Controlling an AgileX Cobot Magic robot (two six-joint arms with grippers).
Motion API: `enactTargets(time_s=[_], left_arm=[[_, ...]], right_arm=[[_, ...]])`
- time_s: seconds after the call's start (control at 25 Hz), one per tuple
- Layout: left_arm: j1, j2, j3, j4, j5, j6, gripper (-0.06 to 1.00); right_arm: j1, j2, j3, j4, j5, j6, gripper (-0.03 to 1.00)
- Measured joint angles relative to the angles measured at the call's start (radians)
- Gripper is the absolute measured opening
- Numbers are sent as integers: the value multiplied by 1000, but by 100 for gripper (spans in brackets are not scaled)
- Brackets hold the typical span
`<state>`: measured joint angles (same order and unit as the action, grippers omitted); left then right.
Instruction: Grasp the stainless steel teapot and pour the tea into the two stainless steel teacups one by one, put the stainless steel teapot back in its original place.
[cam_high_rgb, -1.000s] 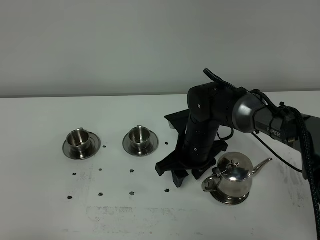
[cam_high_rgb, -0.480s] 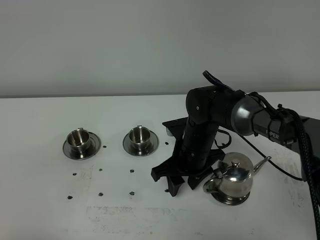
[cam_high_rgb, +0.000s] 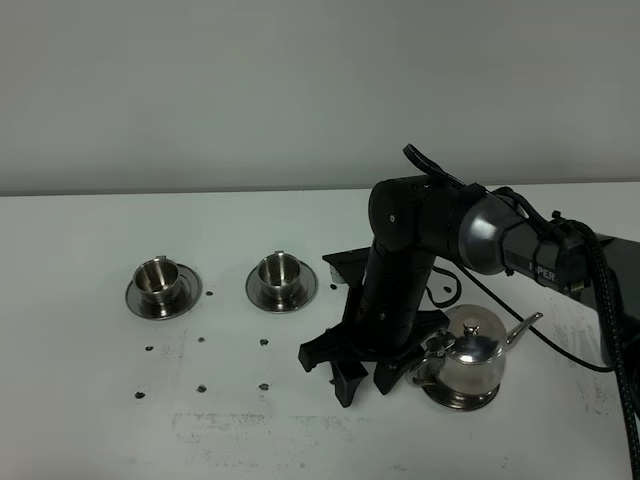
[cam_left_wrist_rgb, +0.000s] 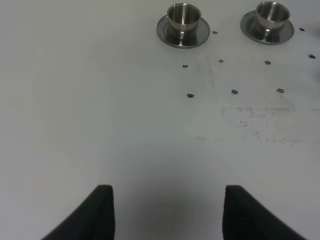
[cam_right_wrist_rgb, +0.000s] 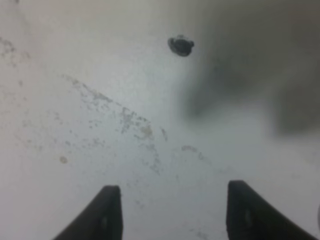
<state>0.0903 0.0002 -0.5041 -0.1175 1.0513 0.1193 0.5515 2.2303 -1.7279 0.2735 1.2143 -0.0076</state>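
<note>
Fingers of the right gripper (cam_high_rgb: 365, 385) are spread apart and hold nothing. They hang just above the tabletop (cam_high_rgb: 80, 420), beside the stainless steel teapot (cam_high_rgb: 470, 350), on the side where its loop handle (cam_high_rgb: 424, 368) points. Over the last second the right arm has sunk lower and slid a little toward the near edge, and the teapot has not moved. This suggests the approach to the handle is under way but no grasp has been made, so both pours and the return are still to come.

The teapot stands upright on its round saucer (cam_high_rgb: 455, 402) toward the near right corner. Its thin spout (cam_high_rgb: 525, 330) points at the right edge.

The two stainless steel teacups sit side by side in the left half of the tabletop, each on its own saucer. The outer teacup (cam_high_rgb: 160, 278) is closer to the left edge, and the inner teacup (cam_high_rgb: 280, 272) is closer to the middle. Both are well apart from the teapot.

The left gripper (cam_left_wrist_rgb: 167, 200) shows only in its own wrist view. Its fingers are apart and empty over bare tabletop, with both teacups beyond them.

Small dark marks (cam_high_rgb: 264, 386) dot the tabletop between the teacups and the near edge. Nothing solid lies between the teapot and the teacups except the arm itself. A black cable (cam_high_rgb: 560, 345) hangs close behind the spout and could snag when the teapot is lifted.
</note>
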Motion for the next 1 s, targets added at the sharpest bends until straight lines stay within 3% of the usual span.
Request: enactTargets(time_s=[0.68, 1.0], left_arm=[[0, 0, 0, 0, 0, 0, 54], [0, 0, 0, 0, 0, 0, 54]], right_arm=[[49, -138, 72, 40, -29, 8, 48], [50, -155, 72, 41, -128, -15, 48]])
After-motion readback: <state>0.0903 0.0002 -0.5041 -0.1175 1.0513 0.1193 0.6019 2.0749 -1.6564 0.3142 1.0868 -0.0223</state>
